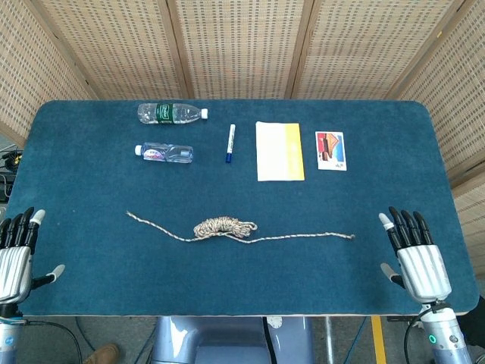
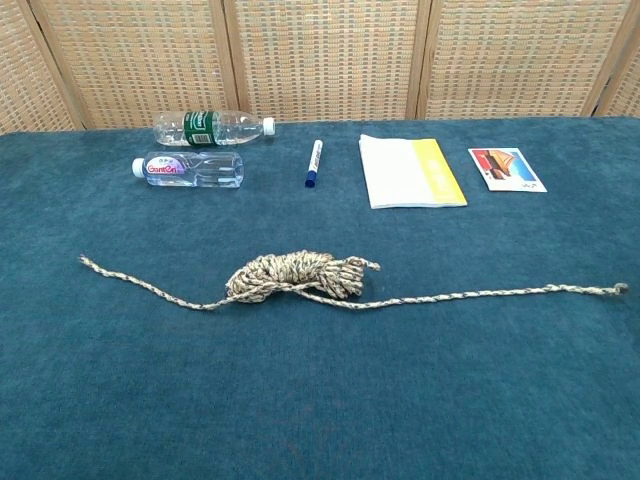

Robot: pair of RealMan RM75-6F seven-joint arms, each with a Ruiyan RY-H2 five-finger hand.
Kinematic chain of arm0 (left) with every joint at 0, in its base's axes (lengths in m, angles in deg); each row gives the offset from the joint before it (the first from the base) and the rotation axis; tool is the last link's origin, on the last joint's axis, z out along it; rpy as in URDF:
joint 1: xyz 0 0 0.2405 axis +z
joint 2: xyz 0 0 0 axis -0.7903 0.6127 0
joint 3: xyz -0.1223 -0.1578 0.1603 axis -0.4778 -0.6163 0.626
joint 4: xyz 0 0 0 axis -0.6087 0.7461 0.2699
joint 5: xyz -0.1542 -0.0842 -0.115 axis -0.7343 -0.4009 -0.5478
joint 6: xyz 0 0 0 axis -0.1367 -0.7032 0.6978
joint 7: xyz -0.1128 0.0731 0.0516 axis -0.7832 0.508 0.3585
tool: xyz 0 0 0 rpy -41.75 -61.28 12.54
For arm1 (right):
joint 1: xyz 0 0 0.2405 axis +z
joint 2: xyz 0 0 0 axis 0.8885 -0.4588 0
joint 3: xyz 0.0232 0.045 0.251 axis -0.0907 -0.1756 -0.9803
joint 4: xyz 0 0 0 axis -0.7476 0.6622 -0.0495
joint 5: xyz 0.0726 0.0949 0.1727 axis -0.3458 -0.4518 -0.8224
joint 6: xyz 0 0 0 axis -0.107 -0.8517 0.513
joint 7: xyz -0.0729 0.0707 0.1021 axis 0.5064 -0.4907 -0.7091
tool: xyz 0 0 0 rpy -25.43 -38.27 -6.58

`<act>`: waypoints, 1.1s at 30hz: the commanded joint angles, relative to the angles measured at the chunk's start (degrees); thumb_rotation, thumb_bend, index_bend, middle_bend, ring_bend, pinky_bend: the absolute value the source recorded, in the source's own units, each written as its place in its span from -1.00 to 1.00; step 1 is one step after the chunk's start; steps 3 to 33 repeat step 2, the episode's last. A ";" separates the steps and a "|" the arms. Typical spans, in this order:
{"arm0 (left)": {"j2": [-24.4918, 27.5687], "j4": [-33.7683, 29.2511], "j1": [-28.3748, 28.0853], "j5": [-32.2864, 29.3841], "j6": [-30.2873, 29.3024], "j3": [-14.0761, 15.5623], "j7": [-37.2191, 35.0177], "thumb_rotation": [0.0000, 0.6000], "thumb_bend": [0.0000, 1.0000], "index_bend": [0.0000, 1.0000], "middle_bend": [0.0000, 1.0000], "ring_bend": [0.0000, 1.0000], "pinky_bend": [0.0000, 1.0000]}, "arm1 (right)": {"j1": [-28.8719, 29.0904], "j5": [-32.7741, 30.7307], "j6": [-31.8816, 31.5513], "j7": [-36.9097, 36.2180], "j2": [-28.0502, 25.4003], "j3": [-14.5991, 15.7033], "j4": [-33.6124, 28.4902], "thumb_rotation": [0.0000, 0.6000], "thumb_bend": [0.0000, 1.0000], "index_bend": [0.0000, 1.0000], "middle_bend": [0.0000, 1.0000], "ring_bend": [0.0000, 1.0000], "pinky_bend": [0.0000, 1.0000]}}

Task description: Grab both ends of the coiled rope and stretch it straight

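Observation:
A speckled rope (image 1: 225,227) (image 2: 296,277) lies across the middle of the blue table, still bunched in a coil at its centre. Its left end (image 1: 129,215) (image 2: 84,261) and right end (image 1: 352,236) (image 2: 618,289) lie free on the cloth. My left hand (image 1: 15,254) hovers off the table's left front corner, fingers spread, holding nothing. My right hand (image 1: 415,255) is at the right front edge, also spread and empty, well right of the rope's right end. Neither hand shows in the chest view.
Along the back lie two plastic bottles (image 1: 170,114) (image 1: 164,153), a blue marker (image 1: 229,143), a white and yellow booklet (image 1: 279,150) and a small card (image 1: 330,150). The table's front edge (image 1: 227,314) runs close under both hands.

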 commanded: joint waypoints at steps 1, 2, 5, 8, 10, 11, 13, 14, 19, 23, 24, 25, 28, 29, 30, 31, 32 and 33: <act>-0.38 1.63 2.21 3.62 -2.09 1.47 -2.27 1.00 -1.00 -1.00 -1.00 -1.00 -1.00 | -1.96 1.26 -1.46 2.09 -0.28 0.79 -2.88 1.00 -1.00 -1.00 -1.00 -1.00 -1.00; -0.39 1.96 2.44 3.99 -2.11 1.45 -2.69 1.00 -1.00 -1.00 -1.00 -1.00 -1.00 | -2.17 1.46 -1.50 2.11 -0.33 0.77 -3.13 1.00 -1.00 -1.00 -1.00 -1.00 -1.00; -0.39 1.96 2.44 3.99 -2.11 1.45 -2.69 1.00 -1.00 -1.00 -1.00 -1.00 -1.00 | -2.17 1.46 -1.50 2.11 -0.33 0.77 -3.13 1.00 -1.00 -1.00 -1.00 -1.00 -1.00; -0.39 1.96 2.44 3.99 -2.11 1.45 -2.69 1.00 -1.00 -1.00 -1.00 -1.00 -1.00 | -2.17 1.46 -1.50 2.11 -0.33 0.77 -3.13 1.00 -1.00 -1.00 -1.00 -1.00 -1.00; -0.39 1.96 2.44 3.99 -2.11 1.45 -2.69 1.00 -1.00 -1.00 -1.00 -1.00 -1.00 | -2.17 1.46 -1.50 2.11 -0.33 0.77 -3.13 1.00 -1.00 -1.00 -1.00 -1.00 -1.00; -0.39 1.96 2.44 3.99 -2.11 1.45 -2.69 1.00 -1.00 -1.00 -1.00 -1.00 -1.00 | -2.17 1.46 -1.50 2.11 -0.33 0.77 -3.13 1.00 -1.00 -1.00 -1.00 -1.00 -1.00; -0.39 1.96 2.44 3.99 -2.11 1.45 -2.69 1.00 -1.00 -1.00 -1.00 -1.00 -1.00 | -2.17 1.46 -1.50 2.11 -0.33 0.77 -3.13 1.00 -1.00 -1.00 -1.00 -1.00 -1.00; -0.39 1.96 2.44 3.99 -2.11 1.45 -2.69 1.00 -1.00 -1.00 -1.00 -1.00 -1.00 | -2.17 1.46 -1.50 2.11 -0.33 0.77 -3.13 1.00 -1.00 -1.00 -1.00 -1.00 -1.00; -0.39 1.96 2.44 3.99 -2.11 1.45 -2.69 1.00 -1.00 -1.00 -1.00 -1.00 -1.00 | -2.17 1.46 -1.50 2.11 -0.33 0.77 -3.13 1.00 -1.00 -1.00 -1.00 -1.00 -1.00; -0.39 1.96 2.44 3.99 -2.11 1.45 -2.69 1.00 -1.00 -1.00 -1.00 -1.00 -1.00 | -2.17 1.46 -1.50 2.11 -0.33 0.77 -3.13 1.00 -1.00 -1.00 -1.00 -1.00 -1.00; -0.39 1.96 2.44 3.99 -2.11 1.45 -2.69 1.00 -1.00 -1.00 -1.00 -1.00 -1.00 | -2.17 1.46 -1.50 2.11 -0.33 0.77 -3.13 1.00 -1.00 -1.00 -1.00 -1.00 -1.00; -0.39 1.96 2.44 3.99 -2.11 1.45 -2.69 1.00 -1.00 -1.00 -1.00 -1.00 -1.00 | -2.17 1.46 -1.50 2.11 -0.33 0.77 -3.13 1.00 -1.00 -1.00 -1.00 -1.00 -1.00; -0.39 1.96 2.44 3.99 -2.11 1.45 -2.69 1.00 -1.00 -1.00 -1.00 -1.00 -1.00 | -2.17 1.46 -1.50 2.11 -0.33 0.77 -3.13 1.00 -1.00 -1.00 -1.00 -1.00 -1.00; -0.39 1.96 2.44 3.99 -2.11 1.45 -2.69 1.00 -1.00 -1.00 -1.00 -1.00 -1.00 | -2.17 1.46 -1.50 2.11 -0.33 0.77 -3.13 1.00 -1.00 -1.00 -1.00 -1.00 -1.00; -0.39 1.96 2.44 3.99 -2.11 1.45 -2.69 1.00 -1.00 -1.00 -1.00 -1.00 -1.00 | -2.17 1.46 -1.50 2.11 -0.33 0.77 -3.13 1.00 -1.00 -1.00 -1.00 -1.00 -1.00; -0.39 1.96 2.44 3.99 -2.11 1.45 -2.69 1.00 -1.00 -1.00 -1.00 -1.00 -1.00 | -2.17 1.46 -1.50 2.11 -0.33 0.77 -3.13 1.00 -1.00 -1.00 -1.00 -1.00 -1.00; -0.39 1.96 2.44 3.99 -2.11 1.45 -2.69 1.00 -1.00 -1.00 -1.00 -1.00 -1.00 | -2.17 1.46 -1.50 2.11 -0.33 0.77 -3.13 1.00 -1.00 -1.00 -1.00 -1.00 -1.00; -0.39 1.96 2.44 3.99 -2.11 1.45 -2.69 1.00 -1.00 -1.00 -1.00 -1.00 -1.00 | -2.17 1.46 -1.50 2.11 -0.33 0.77 -3.13 1.00 -1.00 -1.00 -1.00 -1.00 -1.00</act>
